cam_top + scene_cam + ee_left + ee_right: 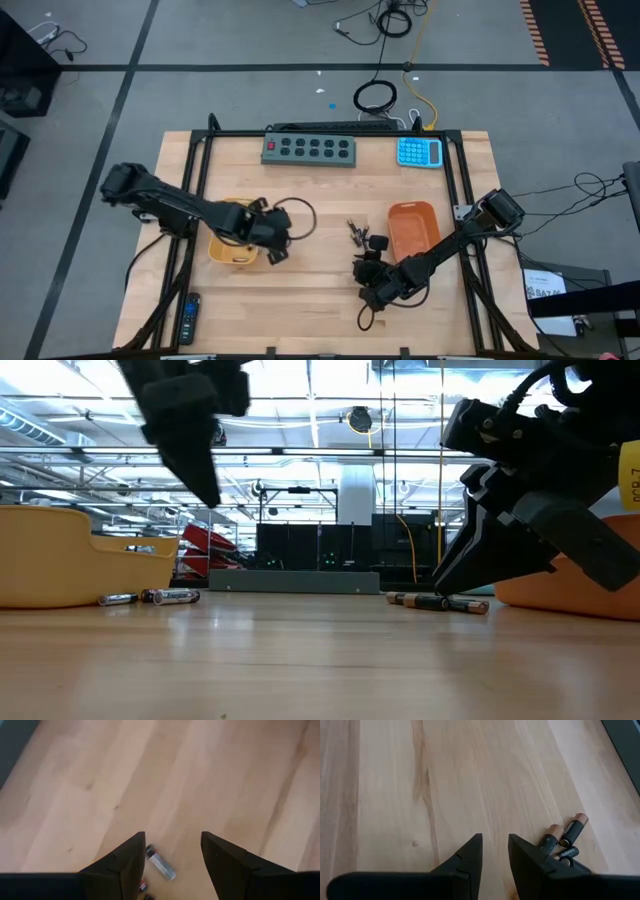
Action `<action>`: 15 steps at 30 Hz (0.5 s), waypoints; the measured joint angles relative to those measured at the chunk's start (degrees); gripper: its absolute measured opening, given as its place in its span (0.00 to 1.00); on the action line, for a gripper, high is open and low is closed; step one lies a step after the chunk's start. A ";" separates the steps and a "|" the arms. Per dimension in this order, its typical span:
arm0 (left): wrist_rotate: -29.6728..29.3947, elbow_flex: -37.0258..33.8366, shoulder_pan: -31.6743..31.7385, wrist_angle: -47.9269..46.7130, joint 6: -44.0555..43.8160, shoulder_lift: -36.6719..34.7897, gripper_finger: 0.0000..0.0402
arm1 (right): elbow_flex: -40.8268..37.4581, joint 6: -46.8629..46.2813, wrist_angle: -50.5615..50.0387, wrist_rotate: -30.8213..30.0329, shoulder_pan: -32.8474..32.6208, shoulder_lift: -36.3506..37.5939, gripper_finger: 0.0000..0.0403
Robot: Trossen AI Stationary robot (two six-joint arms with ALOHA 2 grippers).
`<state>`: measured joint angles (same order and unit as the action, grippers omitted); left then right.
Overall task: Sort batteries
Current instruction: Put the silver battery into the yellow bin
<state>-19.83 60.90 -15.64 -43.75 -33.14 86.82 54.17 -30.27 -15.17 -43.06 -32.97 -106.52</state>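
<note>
Several batteries (357, 232) lie loose on the wooden table between the yellow tray (222, 250) and the orange tray (413, 228). My left gripper (278, 250) hangs open above the table beside the yellow tray. One silvery battery (161, 863) lies flat on the wood below its fingers. Two more batteries (150, 597) lie next to that tray. My right gripper (495, 845) is low over the table, slightly open, with nothing between its fingers. A small cluster of copper-topped dark batteries (562, 837) lies just beside one finger.
A grey power strip (310, 150) and a blue calculator (420, 152) sit along the far edge. A black remote (190, 318) lies at the near left corner. Black frame rails run along both sides of the table. Bare wood lies between the two grippers.
</note>
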 joint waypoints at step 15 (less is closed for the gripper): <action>19.58 5.79 -0.04 -0.45 5.61 7.70 0.50 | 0.00 -1.65 -4.27 1.33 -0.48 0.00 0.21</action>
<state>-0.25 66.70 -15.68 -44.20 -27.52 94.53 54.17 -31.92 -19.44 -41.74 -33.45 -106.52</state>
